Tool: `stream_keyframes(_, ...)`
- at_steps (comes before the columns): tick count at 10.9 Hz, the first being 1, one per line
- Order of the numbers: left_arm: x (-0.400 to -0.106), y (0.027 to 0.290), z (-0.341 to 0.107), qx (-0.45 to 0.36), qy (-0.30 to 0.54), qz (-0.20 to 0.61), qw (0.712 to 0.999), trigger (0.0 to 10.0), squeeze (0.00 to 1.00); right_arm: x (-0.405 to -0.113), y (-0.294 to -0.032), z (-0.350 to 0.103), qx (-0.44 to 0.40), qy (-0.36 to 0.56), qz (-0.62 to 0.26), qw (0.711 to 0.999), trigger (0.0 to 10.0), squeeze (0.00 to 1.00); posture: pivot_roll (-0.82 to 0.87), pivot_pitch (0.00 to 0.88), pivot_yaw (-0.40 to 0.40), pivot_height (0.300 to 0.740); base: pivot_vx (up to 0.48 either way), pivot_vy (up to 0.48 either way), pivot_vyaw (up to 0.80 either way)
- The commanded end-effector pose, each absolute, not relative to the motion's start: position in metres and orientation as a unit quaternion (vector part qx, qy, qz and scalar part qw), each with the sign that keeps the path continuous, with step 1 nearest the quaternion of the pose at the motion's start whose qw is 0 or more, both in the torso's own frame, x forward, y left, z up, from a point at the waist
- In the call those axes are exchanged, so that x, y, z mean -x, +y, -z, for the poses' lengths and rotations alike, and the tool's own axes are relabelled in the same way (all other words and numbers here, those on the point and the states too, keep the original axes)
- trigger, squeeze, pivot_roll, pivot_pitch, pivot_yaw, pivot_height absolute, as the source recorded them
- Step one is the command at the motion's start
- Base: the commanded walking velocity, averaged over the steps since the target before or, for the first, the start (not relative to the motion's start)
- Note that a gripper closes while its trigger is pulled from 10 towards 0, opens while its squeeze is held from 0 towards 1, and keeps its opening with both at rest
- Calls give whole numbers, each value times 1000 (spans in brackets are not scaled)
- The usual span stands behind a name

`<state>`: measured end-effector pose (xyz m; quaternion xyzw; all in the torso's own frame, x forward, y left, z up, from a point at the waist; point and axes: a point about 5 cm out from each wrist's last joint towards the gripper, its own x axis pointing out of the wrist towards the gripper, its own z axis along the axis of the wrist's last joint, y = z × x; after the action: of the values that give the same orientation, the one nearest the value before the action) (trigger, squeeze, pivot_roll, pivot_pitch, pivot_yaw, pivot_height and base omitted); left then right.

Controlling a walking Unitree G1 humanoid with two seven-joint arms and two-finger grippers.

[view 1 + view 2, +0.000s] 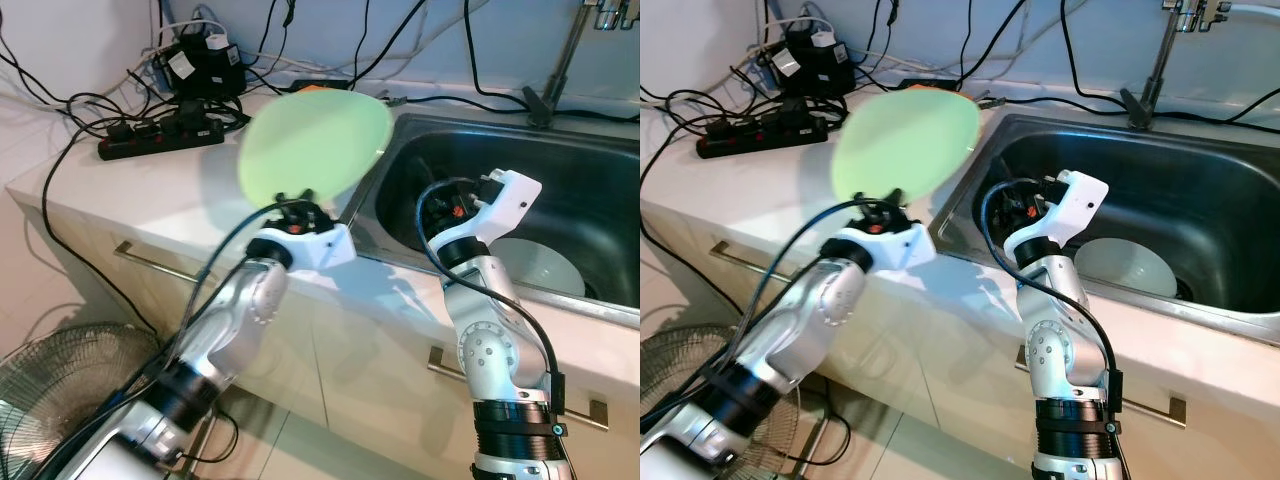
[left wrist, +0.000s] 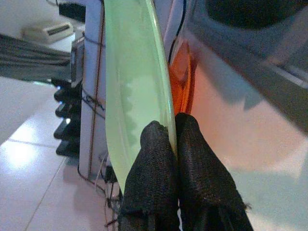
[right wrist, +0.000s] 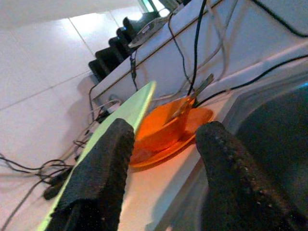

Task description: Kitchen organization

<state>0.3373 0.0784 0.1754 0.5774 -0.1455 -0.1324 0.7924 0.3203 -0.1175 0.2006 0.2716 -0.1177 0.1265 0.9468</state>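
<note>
While pinched at its lower rim by the left tool (image 2: 174,144), green plate (image 1: 315,145) held up on edge above the desk (image 1: 130,190), just left of the sink (image 1: 600,180). Fingers (image 2: 154,159) of that tool closed tight on the plate's rim, one pad on each face. Right tool (image 3: 166,144) poised at the sink's near left corner, fingers spread wide, gripping nothing. Through the gap of that tool: orange bowl (image 3: 161,127) sitting on an orange plate (image 3: 192,125) on the desk beside the sink, with a utensil (image 3: 195,94) leaning in the bowl; kind of utensil not clear. In the sink basin: one pale round dish (image 1: 545,265), lying flat near the front wall. At the sink's back edge: tap stem (image 1: 560,60). On the desk's far left: black power strip (image 1: 160,135), an adapter (image 1: 205,60) and tangled black cables (image 1: 90,105). On the floor, lower left: wire fan guard (image 1: 60,375). Below the desk: cabinet fronts with bar handles (image 1: 155,262).
</note>
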Motion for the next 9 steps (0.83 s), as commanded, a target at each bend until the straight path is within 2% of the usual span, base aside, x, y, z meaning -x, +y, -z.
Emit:
stream_keyframes(1, -339, 74, -188, -583, -173, 129, 783, 10000, 0, -319, -113, -209, -281, -123, -140, 941, 10000, 0, 38, 0, 121, 740, 0, 0, 0)
stream_keyframes(5, -334, 53, -187, -578, -208, 173, 770, 10000, 0, -319, -107, -203, -300, -93, -153, 937, 10000, 0, 41, 0, 121, 740, 0, 0, 0)
stream_keyframes(9, -332, 50, -188, -574, -226, 185, 765, 10000, 0, -320, -110, -197, -299, -82, -141, 940, 10000, 0, 45, 0, 120, 740, 0, 0, 0)
